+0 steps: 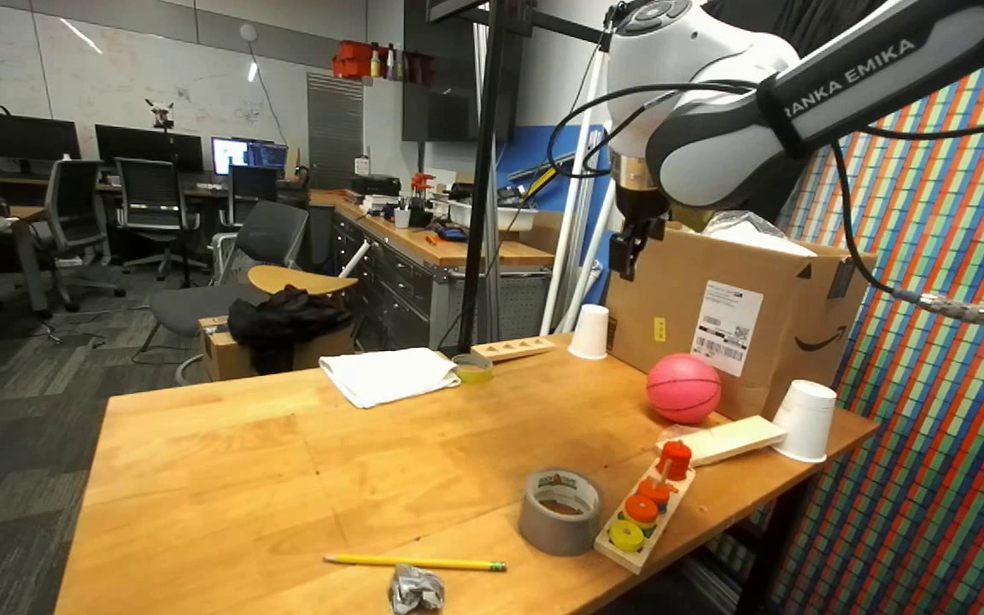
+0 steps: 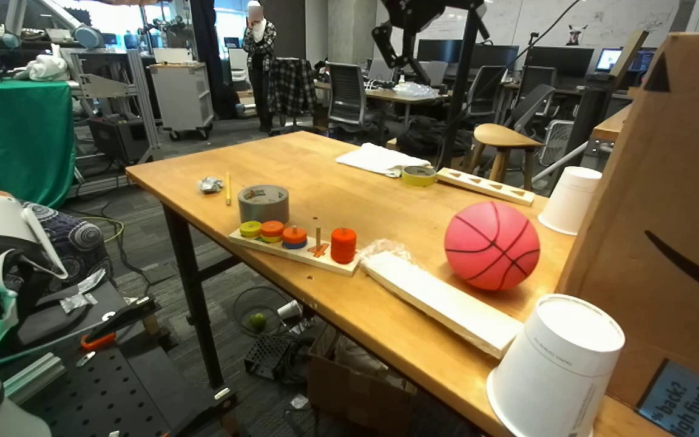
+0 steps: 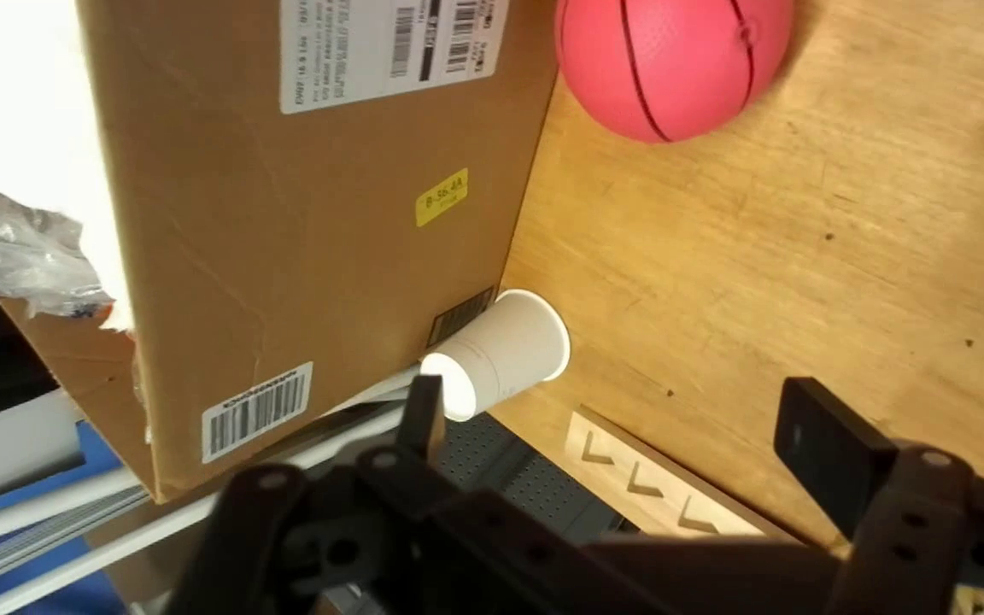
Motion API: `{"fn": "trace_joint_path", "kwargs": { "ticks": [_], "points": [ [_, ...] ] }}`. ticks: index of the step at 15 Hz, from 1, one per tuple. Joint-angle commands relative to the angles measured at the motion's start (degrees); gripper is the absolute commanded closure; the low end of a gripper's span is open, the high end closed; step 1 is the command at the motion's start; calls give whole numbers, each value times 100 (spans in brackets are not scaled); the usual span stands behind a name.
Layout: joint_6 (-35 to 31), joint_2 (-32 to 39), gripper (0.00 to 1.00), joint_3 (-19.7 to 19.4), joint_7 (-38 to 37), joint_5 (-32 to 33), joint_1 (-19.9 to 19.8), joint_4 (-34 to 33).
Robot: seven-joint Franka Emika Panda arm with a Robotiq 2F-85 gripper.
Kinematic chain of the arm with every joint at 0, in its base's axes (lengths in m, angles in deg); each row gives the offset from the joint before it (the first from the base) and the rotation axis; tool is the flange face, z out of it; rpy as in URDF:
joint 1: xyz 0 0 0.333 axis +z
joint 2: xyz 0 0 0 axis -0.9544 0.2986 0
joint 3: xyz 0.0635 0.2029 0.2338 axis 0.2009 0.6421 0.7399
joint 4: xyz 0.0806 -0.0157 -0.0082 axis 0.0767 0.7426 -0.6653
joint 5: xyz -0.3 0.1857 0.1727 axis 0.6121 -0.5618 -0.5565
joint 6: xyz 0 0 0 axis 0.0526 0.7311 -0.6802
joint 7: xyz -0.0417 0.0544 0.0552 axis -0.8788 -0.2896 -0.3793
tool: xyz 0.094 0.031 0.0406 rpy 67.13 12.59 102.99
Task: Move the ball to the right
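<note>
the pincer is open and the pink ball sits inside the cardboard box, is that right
No, the pink ball isn't inside the cardboard box: both exterior views show it on the table, beside the box. The pincer is open.

Tons of open room across the middle of the tan wooden bench [image 1: 424, 461], so you could reach the round pinkish-red ball [image 1: 683, 389] that way. Big brown cardboard box [image 1: 778, 320] walls off one side tho, and a flat pale wooden plank [image 2: 440, 303] blocks another low down.
</note>
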Motion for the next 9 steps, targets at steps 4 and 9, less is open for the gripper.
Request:
{"fn": "trace_joint_path", "kwargs": {
  "ticks": [4,9],
  "points": [
    [-162,-106,0,221,-321,-700,326,493],
    [-185,-206,0,222,-316,-844,353,587]
  ]
}}
